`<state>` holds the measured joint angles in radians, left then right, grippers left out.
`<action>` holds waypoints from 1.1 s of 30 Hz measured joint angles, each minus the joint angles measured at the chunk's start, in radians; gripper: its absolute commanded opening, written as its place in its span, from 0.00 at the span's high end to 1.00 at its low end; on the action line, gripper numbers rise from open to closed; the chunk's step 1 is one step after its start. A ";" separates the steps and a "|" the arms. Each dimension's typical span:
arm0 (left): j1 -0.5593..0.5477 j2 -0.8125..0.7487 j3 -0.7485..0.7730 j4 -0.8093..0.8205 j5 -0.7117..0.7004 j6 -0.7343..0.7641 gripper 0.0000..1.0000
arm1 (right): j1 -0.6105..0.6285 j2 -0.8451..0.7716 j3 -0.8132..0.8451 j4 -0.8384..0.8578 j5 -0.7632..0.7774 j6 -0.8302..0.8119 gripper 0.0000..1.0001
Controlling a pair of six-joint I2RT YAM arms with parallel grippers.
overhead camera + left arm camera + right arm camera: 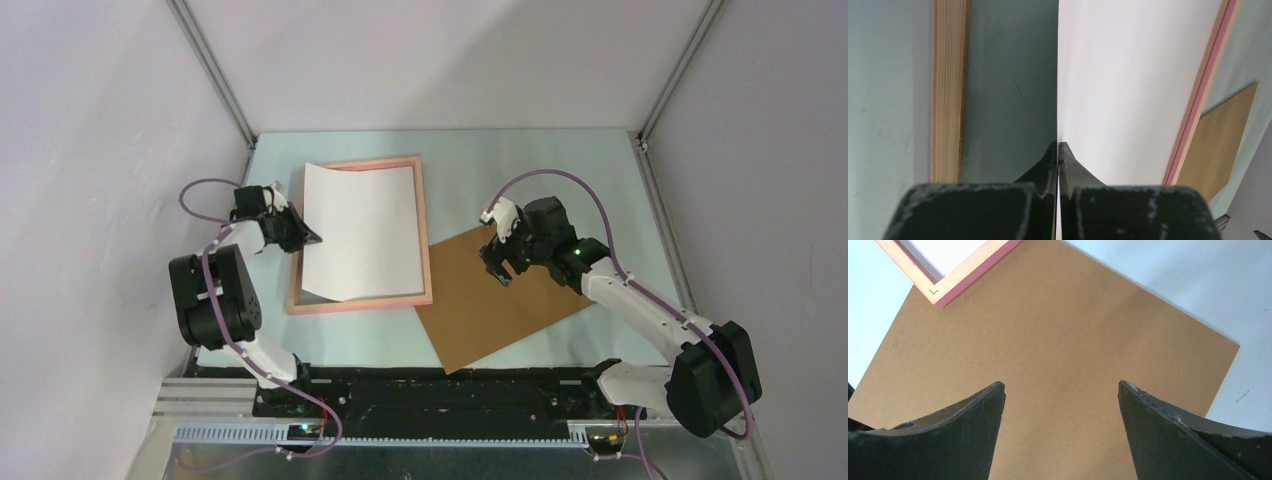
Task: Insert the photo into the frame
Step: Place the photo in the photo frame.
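Top external view: pale blue-green table (560,170), walled on three sides. The frame (426,240), salmon-pink, lies flat left of centre. The photo (360,230), blank white face up, no print visible, lies bowed over the frame's opening; its right edge sits just inside the right rail, and its left edge is raised above the left rail. The left gripper (305,238) meets that raised left edge, its claw closed tight on the sheet. A brown backing board (500,300) lies askew to the right, one corner tucked at the frame's near right corner. The right gripper (500,265) hangs above the board's far part, claw spread, nothing in it. Left wrist view: left gripper (1058,147), tips pressed together, pinching the photo (1128,90) by its edge, the sheet seen nearly edge-on and running away as a white plane. The frame (1198,100) shows a pink rail beyond the sheet and a bare-wood rail at the left; the backing board (1218,145) lies past the pink rail. Right wrist view: right gripper (1062,387), claw wide apart and empty, over the backing board (1063,330); the tips do not touch the board. A corner of the frame (958,275) overlaps the board's upper left; the table (1173,270) shows beyond.
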<state>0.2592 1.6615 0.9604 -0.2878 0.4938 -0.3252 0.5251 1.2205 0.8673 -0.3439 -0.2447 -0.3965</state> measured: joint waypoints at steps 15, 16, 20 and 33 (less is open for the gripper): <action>-0.003 -0.011 -0.008 0.024 -0.016 -0.006 1.00 | -0.002 0.000 -0.002 0.005 0.000 0.000 0.13; -0.005 -0.007 -0.007 0.025 -0.017 -0.005 1.00 | -0.002 0.000 -0.002 0.005 0.000 0.000 0.13; -0.011 0.008 0.008 0.023 -0.017 0.003 1.00 | -0.002 0.000 -0.002 0.006 0.000 0.000 0.13; -0.020 0.043 0.049 0.001 -0.044 0.046 1.00 | -0.002 0.000 -0.002 0.006 0.000 0.000 0.13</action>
<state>0.2390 1.7046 1.0096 -0.2867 0.4496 -0.2794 0.5232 1.2205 0.8654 -0.3382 -0.2451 -0.3962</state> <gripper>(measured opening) 0.004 0.872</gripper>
